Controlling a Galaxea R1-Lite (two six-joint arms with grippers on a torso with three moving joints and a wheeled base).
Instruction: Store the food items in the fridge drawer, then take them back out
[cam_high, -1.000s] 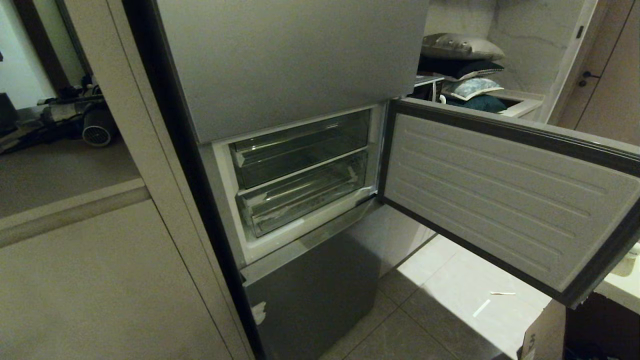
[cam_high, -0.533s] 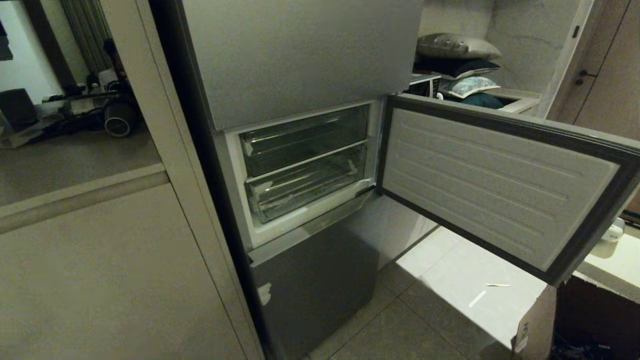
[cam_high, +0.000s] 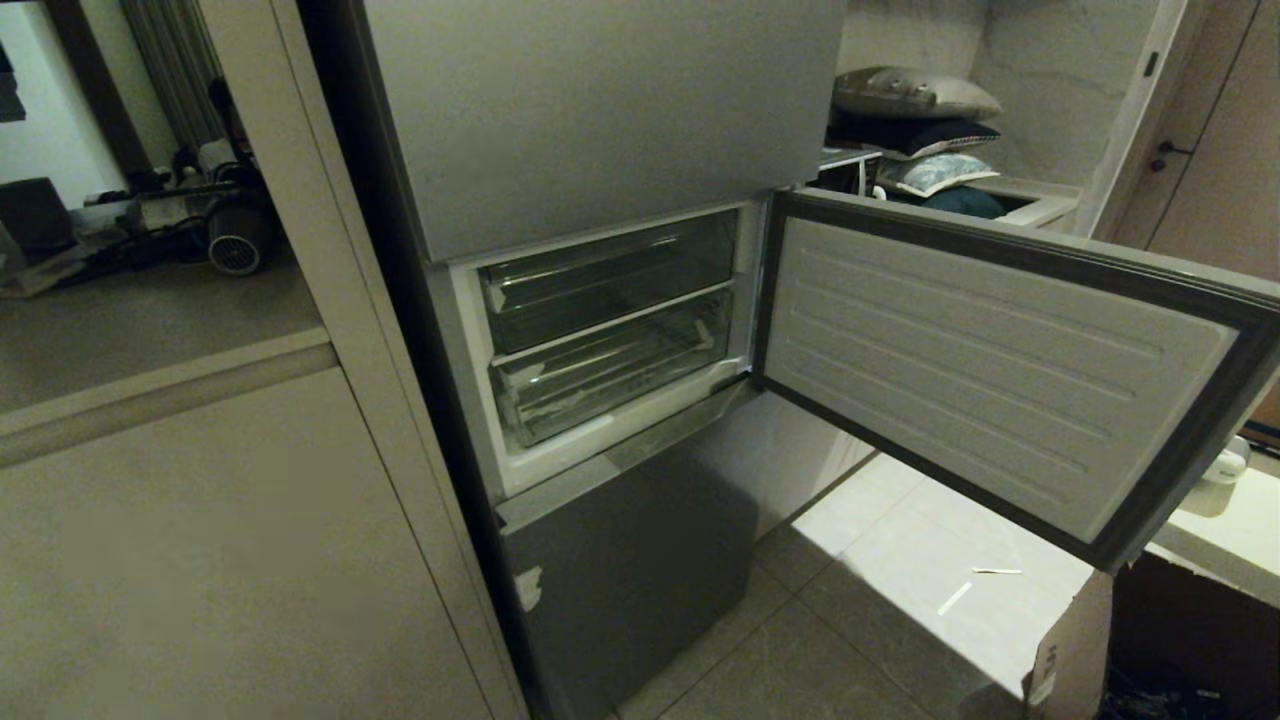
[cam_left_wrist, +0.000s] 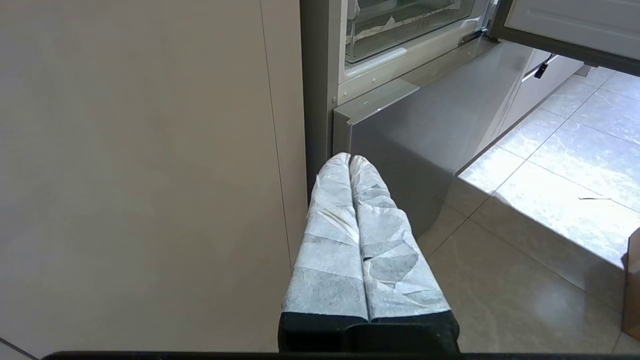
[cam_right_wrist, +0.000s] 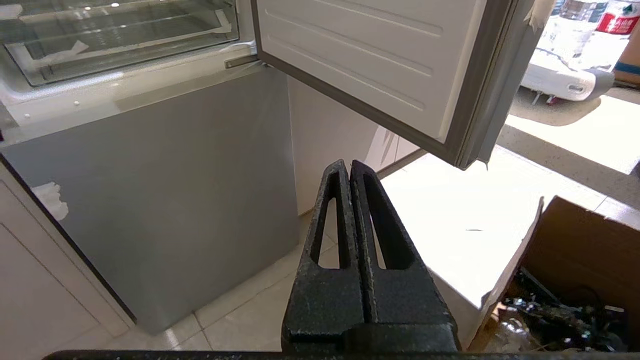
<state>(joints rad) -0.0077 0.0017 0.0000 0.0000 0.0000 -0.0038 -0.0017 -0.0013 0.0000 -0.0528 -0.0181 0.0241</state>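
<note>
The wide clear-plastic fridge drawer (cam_high: 610, 385) with torn white sticker scraps is seen pushed in, in the open middle compartment, below a shallower clear tray (cam_high: 605, 280). The grey-rimmed white door (cam_high: 990, 370) is swung wide. The left gripper (cam_left_wrist: 350, 159), paper-wrapped, and the black right gripper (cam_right_wrist: 348, 164) are both parked low before the fridge, fingers pressed together and empty. No food items can be made out.
</note>
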